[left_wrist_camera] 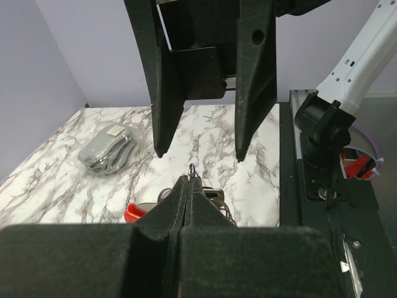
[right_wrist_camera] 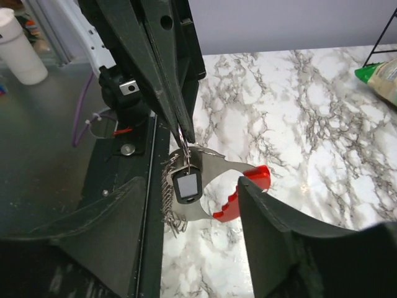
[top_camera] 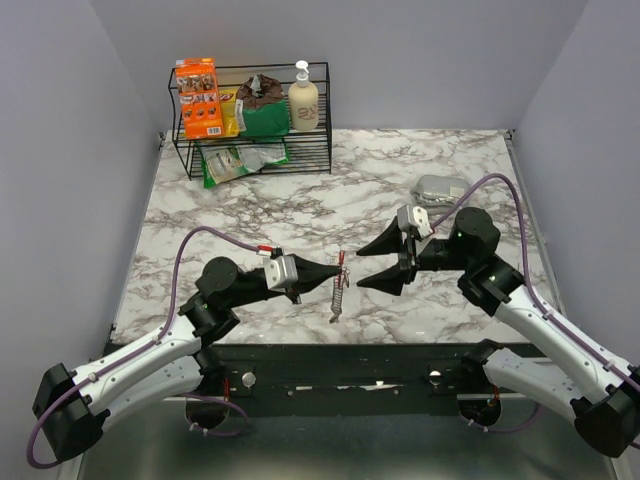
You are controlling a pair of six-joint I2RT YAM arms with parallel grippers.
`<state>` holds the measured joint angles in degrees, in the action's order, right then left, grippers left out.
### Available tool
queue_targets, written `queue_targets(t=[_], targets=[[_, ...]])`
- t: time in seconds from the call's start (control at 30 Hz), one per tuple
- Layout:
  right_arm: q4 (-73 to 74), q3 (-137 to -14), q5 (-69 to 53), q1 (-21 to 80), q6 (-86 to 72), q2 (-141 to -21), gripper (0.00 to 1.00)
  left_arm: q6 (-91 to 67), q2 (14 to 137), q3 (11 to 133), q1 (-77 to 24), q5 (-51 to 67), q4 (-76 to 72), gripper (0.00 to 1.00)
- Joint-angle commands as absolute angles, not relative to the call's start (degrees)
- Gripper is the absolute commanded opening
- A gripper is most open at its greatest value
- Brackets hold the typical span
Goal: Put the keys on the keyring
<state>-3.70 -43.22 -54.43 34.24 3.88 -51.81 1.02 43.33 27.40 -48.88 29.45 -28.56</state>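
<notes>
My left gripper (top_camera: 335,272) is shut on the small dark wire loop (right_wrist_camera: 184,148) of the keyring (top_camera: 340,287) and holds it above the table's front middle. The keyring's flat gray body (right_wrist_camera: 214,171) and curved red side (right_wrist_camera: 251,189) hang below the loop, with a ridged metal edge (right_wrist_camera: 167,198). A tiny black key-like piece (right_wrist_camera: 186,184) with a gray face hangs on the loop against the keyring. In the left wrist view the loop (left_wrist_camera: 192,169) pokes out above my shut fingertips. My right gripper (top_camera: 364,268) is open and empty, its jaws facing the keyring from the right, close but apart.
A gray pouch (top_camera: 440,188) lies on the marble at the back right. A black wire rack (top_camera: 255,120) at the back left holds an orange box, green bags and a lotion bottle. The black rail (top_camera: 330,360) runs along the table's near edge.
</notes>
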Motion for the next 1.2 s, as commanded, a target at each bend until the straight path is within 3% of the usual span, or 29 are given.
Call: queue_targets(t=[0.0,0.17,0.43,0.77,0.87,0.9,1.0,1.17], targets=[[-7.72,-43.68,-56.42,34.54,0.89,-52.64,0.73,0.70,43.42,29.62,-49.13,31.38,-31.02,0.00],[-15.54,-43.07,-59.59,34.45,-5.18,-55.10,0.72,0.27,44.21,29.88,-49.13,31.90,-31.55,0.00],[-22.59,-42.89,-63.63,34.54,-11.08,-59.24,0.53,0.26,44.39,30.06,-49.13,31.73,-31.64,0.00],[-22.15,-42.71,-65.30,34.63,-10.55,-62.05,0.39,0.26,44.30,30.06,-49.13,31.47,-31.73,0.00],[-20.84,-42.89,-65.30,34.63,-9.58,-62.58,0.29,0.35,44.30,30.06,-49.13,31.20,-31.73,0.00],[-20.74,-42.98,-65.22,34.54,-9.41,-62.58,0.19,0.44,44.21,30.06,-49.13,31.03,-31.73,0.00],[-20.22,-43.15,-65.30,34.63,-9.05,-62.49,0.05,0.53,44.12,30.15,-49.13,30.85,-31.64,0.00],[-18.11,-43.85,-64.43,34.63,-7.56,-61.53,0.01,0.79,44.38,30.59,-49.13,30.67,-30.24,0.00]])
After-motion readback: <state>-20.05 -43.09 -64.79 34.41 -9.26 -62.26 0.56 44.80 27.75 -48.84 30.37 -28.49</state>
